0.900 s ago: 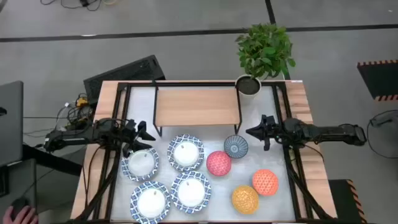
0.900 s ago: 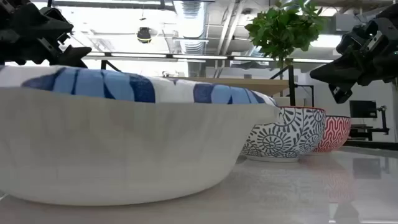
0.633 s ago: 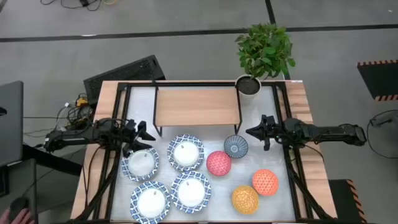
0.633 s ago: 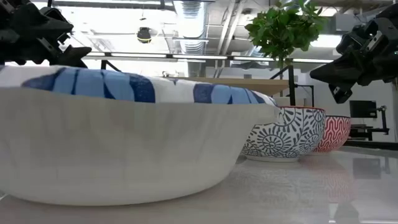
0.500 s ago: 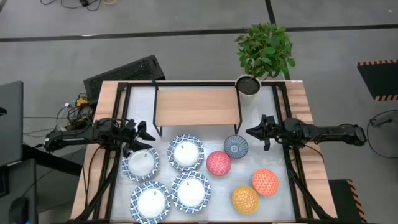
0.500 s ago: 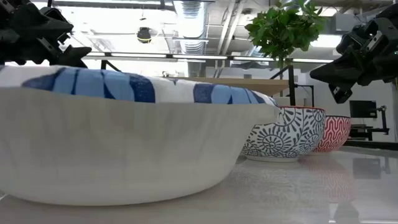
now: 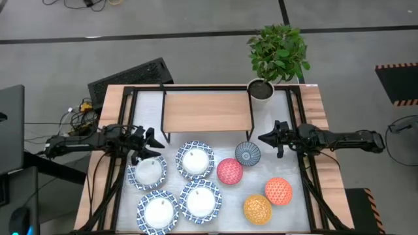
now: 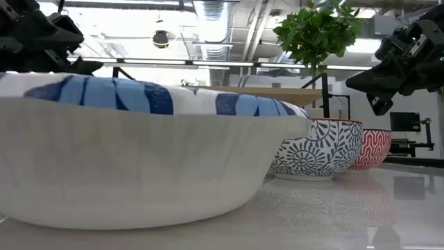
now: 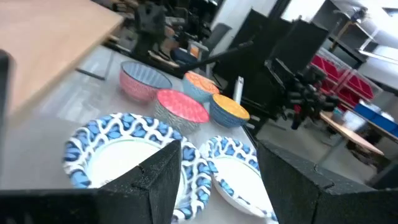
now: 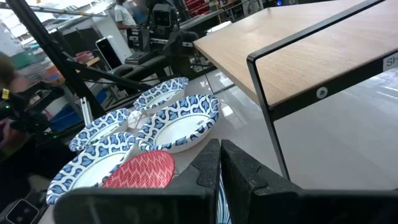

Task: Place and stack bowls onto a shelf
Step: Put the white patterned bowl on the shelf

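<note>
Shelf (image 7: 207, 111) bare, all eight bowls on table in front of it; left gripper (image 7: 151, 145) spread, right gripper (image 7: 264, 138) clenched empty, nothing stacked yet.

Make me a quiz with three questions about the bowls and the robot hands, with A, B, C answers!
1. Where is the grey-blue small bowl?
A. on the shelf
B. on the table, just in front of the shelf's right end
C. inside a wide bowl

2. How many wide blue-and-white bowls are on the table?
A. two
B. four
C. six

3. How are the left gripper's fingers?
A. open, holding nothing
B. shut on a bowl
C. shut on the plant

Answers: 1 B, the high view shows it on the table by the shelf's right leg. 2 B, four sit in a cluster, such as one nearest the shelf. 3 A, the left wrist view shows a clear gap between its fingers.
</note>
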{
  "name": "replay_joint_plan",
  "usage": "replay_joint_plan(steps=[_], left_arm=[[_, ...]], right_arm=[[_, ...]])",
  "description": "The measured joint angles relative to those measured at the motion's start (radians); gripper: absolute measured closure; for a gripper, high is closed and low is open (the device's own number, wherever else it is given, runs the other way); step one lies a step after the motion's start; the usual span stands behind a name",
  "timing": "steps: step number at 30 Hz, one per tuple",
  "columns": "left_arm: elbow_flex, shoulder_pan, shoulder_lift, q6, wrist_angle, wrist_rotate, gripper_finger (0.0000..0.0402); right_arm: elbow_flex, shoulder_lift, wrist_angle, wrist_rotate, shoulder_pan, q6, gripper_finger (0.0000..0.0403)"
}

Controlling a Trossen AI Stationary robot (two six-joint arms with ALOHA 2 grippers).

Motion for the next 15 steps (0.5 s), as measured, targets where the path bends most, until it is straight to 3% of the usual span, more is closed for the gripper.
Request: replay_joint_plan(steps=[15], left_arm=[[0.0,0.0,0.019,0.001,-0.002,-0.026,0.0204]], right_arm=[[0.0,0.0,-0.002,0.0,0.0,0.0,0.036]])
